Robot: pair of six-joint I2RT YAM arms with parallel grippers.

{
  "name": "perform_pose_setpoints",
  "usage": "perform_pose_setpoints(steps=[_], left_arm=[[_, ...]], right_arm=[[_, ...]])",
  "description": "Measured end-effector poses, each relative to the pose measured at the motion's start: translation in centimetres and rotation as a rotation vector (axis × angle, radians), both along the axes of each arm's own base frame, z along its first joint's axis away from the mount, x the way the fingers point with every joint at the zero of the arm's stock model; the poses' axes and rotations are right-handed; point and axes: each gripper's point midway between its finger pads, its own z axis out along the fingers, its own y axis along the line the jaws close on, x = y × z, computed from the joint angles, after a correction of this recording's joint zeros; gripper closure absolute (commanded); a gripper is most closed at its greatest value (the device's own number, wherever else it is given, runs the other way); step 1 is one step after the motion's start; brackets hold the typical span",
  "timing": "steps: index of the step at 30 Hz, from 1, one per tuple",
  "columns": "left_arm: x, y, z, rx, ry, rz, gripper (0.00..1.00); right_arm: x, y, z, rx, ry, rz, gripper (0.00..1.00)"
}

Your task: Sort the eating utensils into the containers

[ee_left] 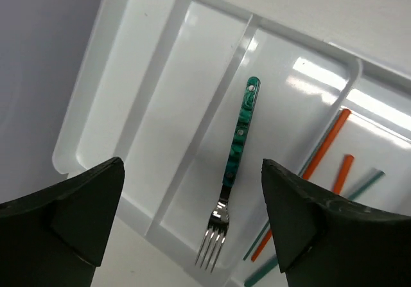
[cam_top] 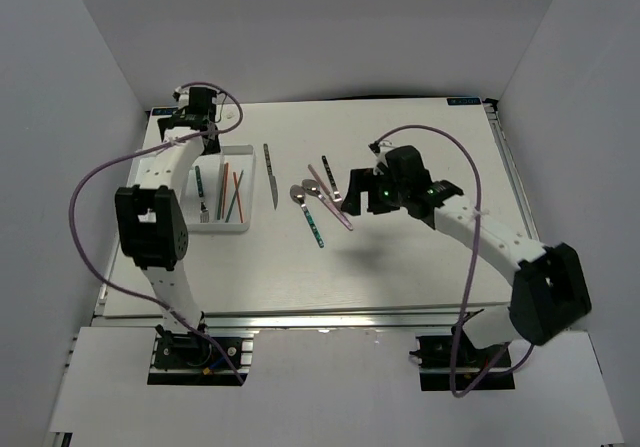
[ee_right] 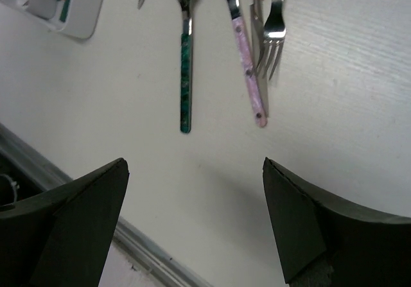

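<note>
tray (ee_left: 128, 94): glossy white plastic | fork (ee_left: 236, 146): polished marbled-green handle, shiny metal tines | table (ee_right: 334, 107): matt white, faintly grained | my fingers (ee_left: 64, 216): matt black

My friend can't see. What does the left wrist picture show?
A fork with a green marbled handle lies in one long slot of a white tray, prongs toward the camera. Orange and green chopsticks lie in the tray beside it. The left arm's two dark fingers stand wide apart at the bottom corners, holding nothing.
</note>
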Motion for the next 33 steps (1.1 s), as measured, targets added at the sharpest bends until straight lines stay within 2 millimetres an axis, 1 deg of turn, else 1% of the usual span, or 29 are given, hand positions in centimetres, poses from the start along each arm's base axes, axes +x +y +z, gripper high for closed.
perform_pose_setpoints(steps=[1,3,4,6,7,8,10,12,13,14,16,18,21,24,25,28,30,31,32,33], left_arm=[[-0.6,-0.2,1.6,-0.010,-0.039,0.002,0.02],[-2.0,-0.5,5.4,-0.033,-0.139,0.004,0.02],[-3.1,-0.6,7.5,-0.050,-0.198,0.004,0.02],[-5.6,-1.0,11.2,-0.088,-0.314,-0.004,0.02],[-6.9,-1.2,12.7,-0.106,-0.373,-0.009,0.02],[-8.6,-1.2,13.9,-0.124,-0.433,-0.015,0.02],[-12.0,-1.2,15.2,-0.149,-0.530,-0.026,0.02],[-14.7,-1.2,14.5,-0.165,-0.587,-0.031,0.02],[-15.9,-1.1,13.7,-0.168,-0.595,-0.029,0.02],[-16.6,-1.0,13.0,-0.169,-0.591,-0.028,0.02],[-17.1,-1.0,11.5,-0.172,-0.568,-0.024,0.02],[-16.9,-1.3,10.0,-0.183,-0.538,-0.029,0.02],[-16.8,-1.8,8.3,-0.206,-0.498,-0.047,0.02],[-16.7,-2.2,8.0,-0.224,-0.493,-0.060,0.02],[-16.6,-2.3,8.1,-0.228,-0.496,-0.063,0.02],[-16.5,-2.6,8.1,-0.242,-0.498,-0.075,0.02],[-16.4,-2.8,8.0,-0.251,-0.497,-0.083,0.02],[-16.4,-3.0,8.0,-0.258,-0.496,-0.090,0.02],[-16.3,-3.2,8.0,-0.268,-0.495,-0.099,0.02],[-16.2,-3.5,7.9,-0.282,-0.494,-0.110,0.02]], right_arm=[[0.9,0.3,-0.5,-0.017,0.009,-0.007,0.11],[3.0,0.8,-1.7,-0.065,0.018,-0.029,0.14],[4.2,1.1,-2.3,-0.089,0.020,-0.040,0.15],[6.4,1.7,-3.3,-0.133,0.017,-0.056,0.25],[7.7,2.1,-3.8,-0.156,0.015,-0.063,0.29],[8.9,2.5,-4.2,-0.174,0.011,-0.070,0.34],[11.2,3.3,-5.0,-0.209,-0.003,-0.077,0.38],[13.2,4.0,-5.9,-0.241,-0.014,-0.085,0.42],[14.2,4.4,-6.3,-0.259,-0.019,-0.089,0.44],[14.9,4.7,-6.8,-0.278,-0.021,-0.092,0.46],[16.5,5.5,-7.5,-0.312,-0.035,-0.095,0.50],[17.9,6.2,-8.2,-0.340,-0.044,-0.096,0.53],[19.3,7.1,-9.5,-0.372,-0.046,-0.090,0.54],[19.7,7.5,-11.1,-0.405,-0.028,-0.078,0.56],[19.7,7.4,-11.7,-0.418,-0.019,-0.077,0.62],[19.4,6.7,-13.6,-0.464,0.011,-0.081,0.71],[19.5,6.5,-13.5,-0.474,0.006,-0.094,0.80],[19.4,6.3,-13.8,-0.477,0.009,-0.106,0.96],[19.4,6.1,-13.7,-0.485,0.004,-0.108,1.00],[19.3,5.9,-13.7,-0.486,0.001,-0.115,1.00]])
